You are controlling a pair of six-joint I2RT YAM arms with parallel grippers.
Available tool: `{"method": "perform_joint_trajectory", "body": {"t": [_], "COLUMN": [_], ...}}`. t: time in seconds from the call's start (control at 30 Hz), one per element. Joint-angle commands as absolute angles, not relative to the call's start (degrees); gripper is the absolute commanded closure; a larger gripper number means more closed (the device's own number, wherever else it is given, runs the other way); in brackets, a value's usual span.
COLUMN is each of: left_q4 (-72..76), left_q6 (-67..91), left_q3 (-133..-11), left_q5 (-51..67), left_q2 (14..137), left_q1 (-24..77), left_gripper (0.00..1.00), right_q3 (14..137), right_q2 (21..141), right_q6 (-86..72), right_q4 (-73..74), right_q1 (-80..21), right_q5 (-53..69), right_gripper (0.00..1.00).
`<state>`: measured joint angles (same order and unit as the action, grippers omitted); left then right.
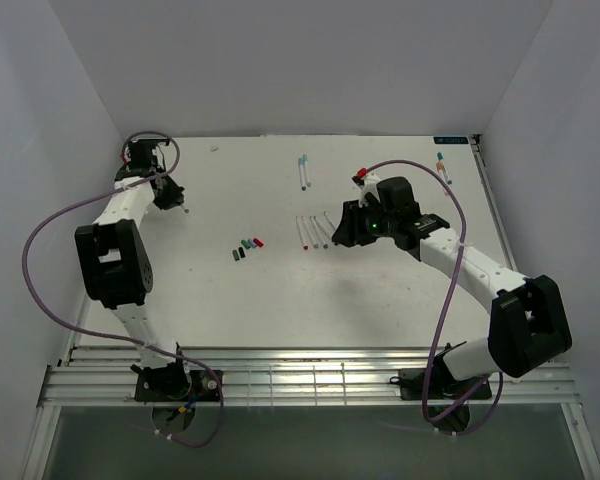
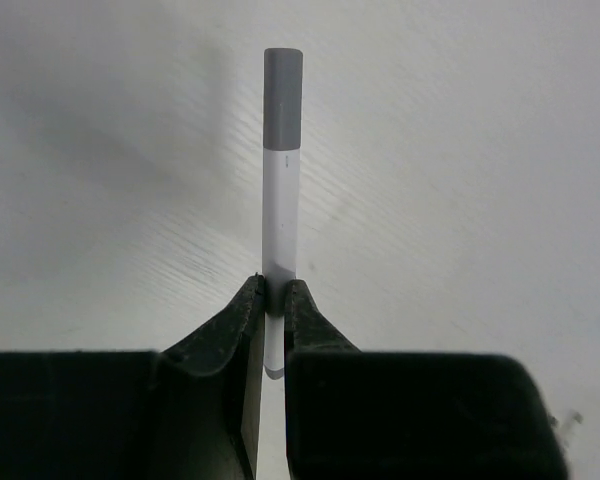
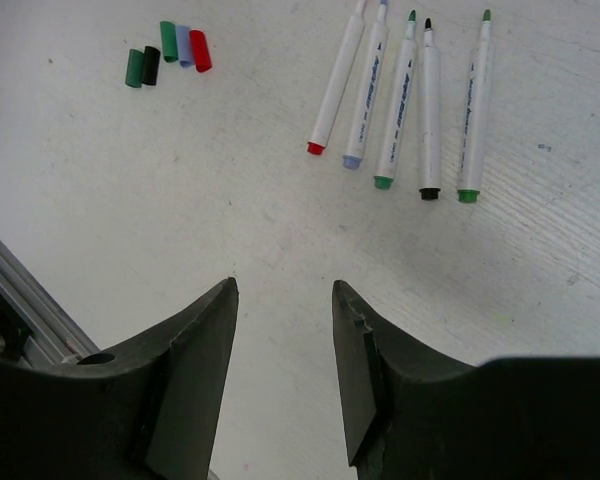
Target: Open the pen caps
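Observation:
In the left wrist view my left gripper [image 2: 274, 290] is shut on the lower barrel of a white pen [image 2: 280, 215]. The pen points away from me, and its grey pen cap [image 2: 282, 98] is still on the far end. From above, the left gripper [image 1: 179, 203] is at the far left of the table. My right gripper [image 3: 282, 290] is open and empty above bare table. Ahead of it lie several loose pen caps [image 3: 170, 52] in green, black, pale blue and red. A row of several uncapped pens [image 3: 405, 110] lies to their right.
From above, the loose caps [image 1: 247, 246] lie mid-table and the row of uncapped pens [image 1: 313, 232] sits just left of the right gripper [image 1: 342, 228]. Capped pens lie farther back [image 1: 303, 172] and at the back right [image 1: 442, 167]. White walls enclose the table.

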<state>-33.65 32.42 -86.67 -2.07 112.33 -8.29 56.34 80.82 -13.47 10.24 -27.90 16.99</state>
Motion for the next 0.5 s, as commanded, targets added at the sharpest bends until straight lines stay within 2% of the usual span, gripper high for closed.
{"method": "perform_joint_trajectory", "body": {"t": [0.0, 0.17, 0.3, 0.47], "left_q4": [-24.7, -13.8, -3.7, 7.9], "left_q6": [33.8, 35.0, 37.9, 42.2], "left_q3": [-81.4, -71.0, -61.5, -48.5], "left_q5": [11.0, 26.6, 34.8, 37.4], "left_q2": [100.8, 92.0, 86.3, 79.4], "left_q1": [-6.8, -2.0, 5.1, 11.5], "left_gripper": [1.0, 1.0, 1.0, 1.0], "right_q3": [57.0, 56.0, 55.5, 54.6], "right_q2": [80.2, 81.6, 84.1, 86.3], "right_q6": [-15.8, -20.1, -25.6, -33.9], "right_q4": [7.6, 1.8, -6.3, -18.7], "right_q1": [-28.4, -28.4, -28.5, -28.4], "right_q5": [21.8, 29.1, 35.8, 39.3], "right_gripper": [0.51, 0.51, 0.5, 0.35]}}
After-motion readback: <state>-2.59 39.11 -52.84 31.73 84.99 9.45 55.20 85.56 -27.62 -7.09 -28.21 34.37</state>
